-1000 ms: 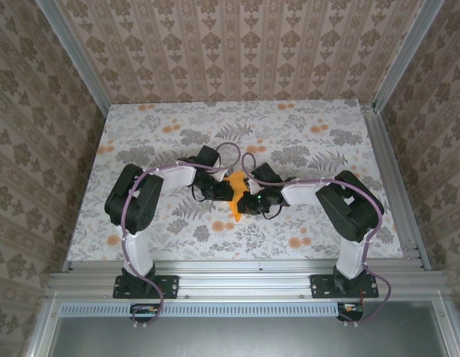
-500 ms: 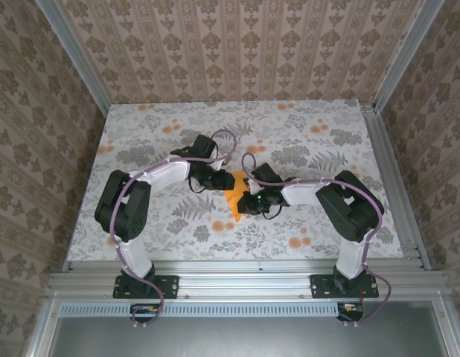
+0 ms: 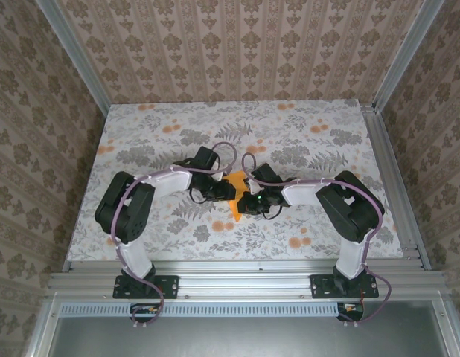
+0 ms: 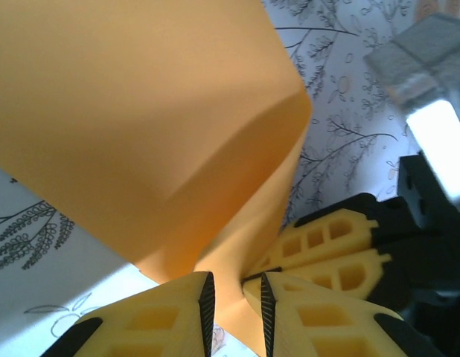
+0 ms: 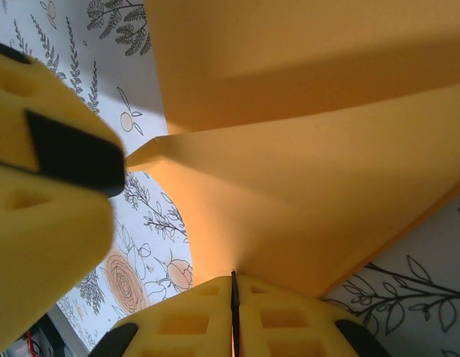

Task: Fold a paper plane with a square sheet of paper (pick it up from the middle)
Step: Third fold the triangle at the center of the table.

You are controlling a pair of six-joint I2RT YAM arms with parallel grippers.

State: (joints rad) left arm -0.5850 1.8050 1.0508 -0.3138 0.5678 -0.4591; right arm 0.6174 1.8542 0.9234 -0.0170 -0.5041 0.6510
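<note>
Seen from above, two robot arms reach in from the near edge of a flower-printed bench [image 3: 327,149] and meet at its middle. Between them is an orange paper [image 3: 234,195], small in this view, with an uneven outline that comes to a point on its near side.

The right gripper [image 3: 247,202] is on the paper's right. In its wrist view the right gripper [image 5: 234,286] is clenched, its two yellow fingers pressed together with the paper's edge pinched between them. The paper rises from there as broad orange panels that meet along a sharp crease.

The left gripper [image 3: 221,192] is on the paper's left. In its wrist view the left gripper [image 4: 234,286] has its fingers a narrow gap apart with paper running through the gap. Whether they clamp the paper or merely straddle it cannot be told.

The paper curves and bends and looks raised off the bench where it is held.

Progress, as a judgement: the paper has been picked up and carries at least one crease, so folding is under way. No narrow dart with a centre crease shows yet. Most of the shaping folds seem left to do.
</note>
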